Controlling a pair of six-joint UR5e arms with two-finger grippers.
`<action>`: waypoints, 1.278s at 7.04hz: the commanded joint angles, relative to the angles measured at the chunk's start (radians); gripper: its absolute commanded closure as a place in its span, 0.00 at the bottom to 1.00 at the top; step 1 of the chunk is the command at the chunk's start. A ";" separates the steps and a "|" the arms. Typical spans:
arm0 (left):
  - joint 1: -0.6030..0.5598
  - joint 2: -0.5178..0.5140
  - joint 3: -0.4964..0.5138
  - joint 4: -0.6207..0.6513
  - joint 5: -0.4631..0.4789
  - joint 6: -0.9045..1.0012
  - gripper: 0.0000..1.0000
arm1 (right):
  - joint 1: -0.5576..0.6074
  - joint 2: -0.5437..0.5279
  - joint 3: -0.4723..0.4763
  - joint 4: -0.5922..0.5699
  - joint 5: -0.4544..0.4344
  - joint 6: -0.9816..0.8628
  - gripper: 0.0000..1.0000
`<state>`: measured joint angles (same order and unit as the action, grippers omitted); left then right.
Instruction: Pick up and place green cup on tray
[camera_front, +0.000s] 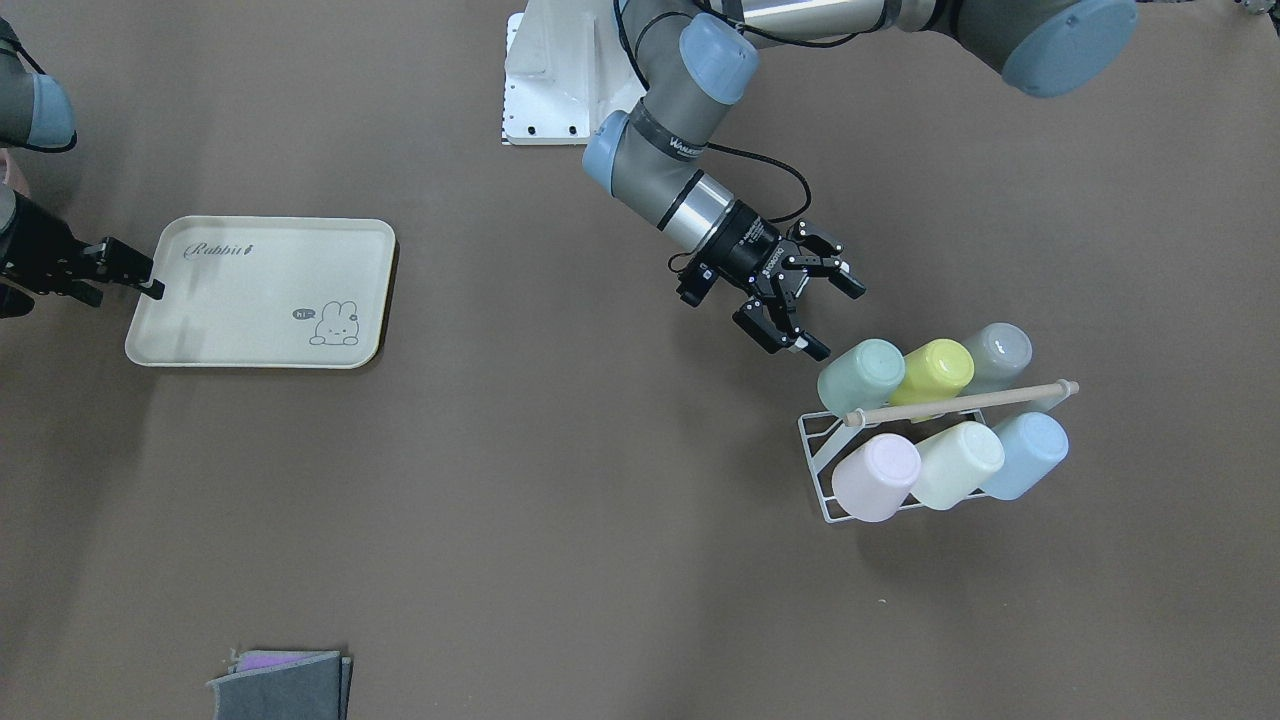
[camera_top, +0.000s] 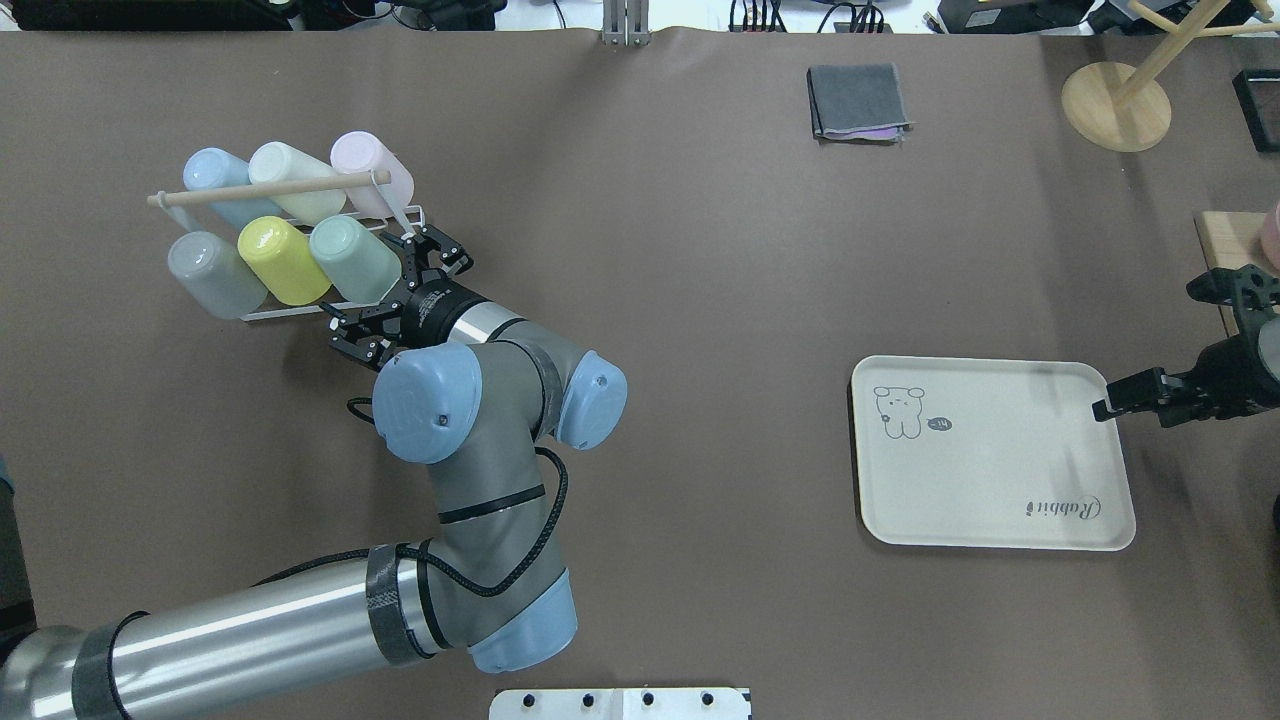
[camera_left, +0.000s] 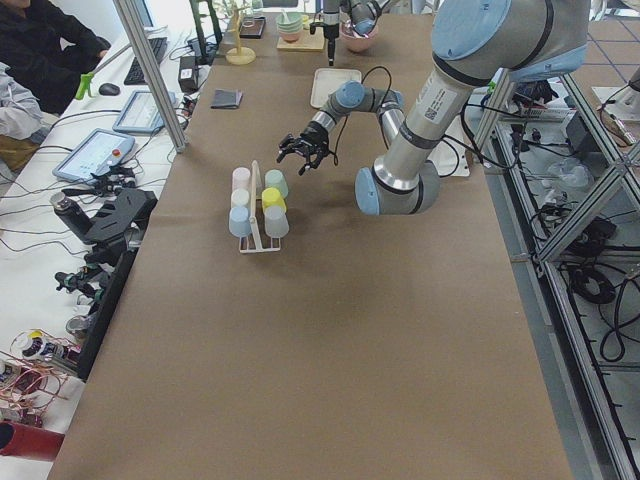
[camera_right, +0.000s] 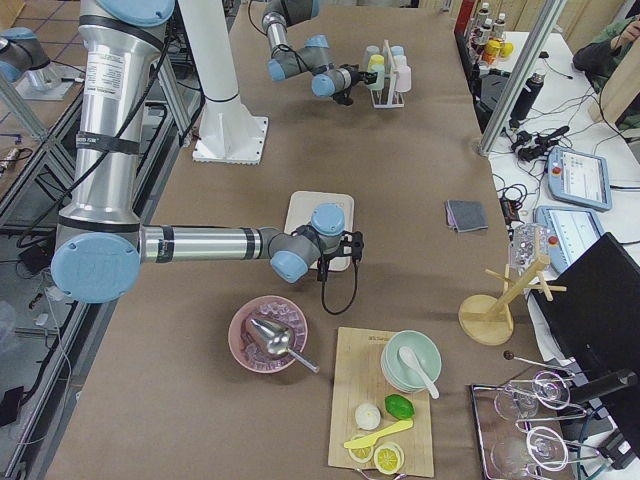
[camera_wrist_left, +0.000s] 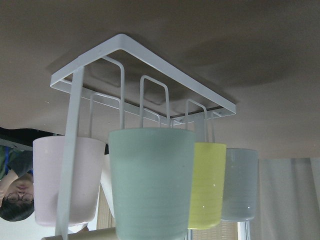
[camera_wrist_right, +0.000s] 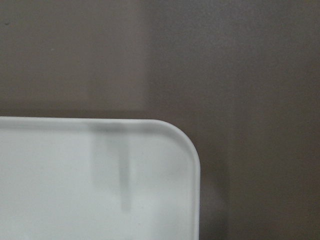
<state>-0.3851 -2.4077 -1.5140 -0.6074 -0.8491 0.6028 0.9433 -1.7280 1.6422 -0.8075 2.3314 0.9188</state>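
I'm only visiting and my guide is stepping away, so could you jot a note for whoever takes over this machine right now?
Left pincer: open, empty, close beside the green cup.
Right pincer: at the edge of the tray, holding nothing; wide open.
Green cup: on the white rack, at its end, next to the yellow cup.
Tray: far across the table, no cup on it.
Done: nothing placed yet. Left to do: grip the cup, lift it off, set it on the tray.

Green cup (camera_wrist_left: 151, 182) runs off the left wrist view's bottom edge
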 joint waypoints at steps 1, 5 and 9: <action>0.011 0.004 0.040 0.000 0.044 -0.001 0.02 | -0.032 0.001 -0.001 -0.039 -0.012 0.002 0.17; 0.015 0.004 0.155 -0.012 0.155 -0.015 0.03 | -0.052 0.005 0.011 -0.079 -0.017 0.002 0.43; 0.015 0.002 0.207 -0.020 0.183 -0.041 0.03 | -0.060 0.008 0.016 -0.076 -0.012 0.000 0.63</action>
<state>-0.3697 -2.4040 -1.3254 -0.6235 -0.6800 0.5795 0.8821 -1.7199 1.6548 -0.8841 2.3147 0.9201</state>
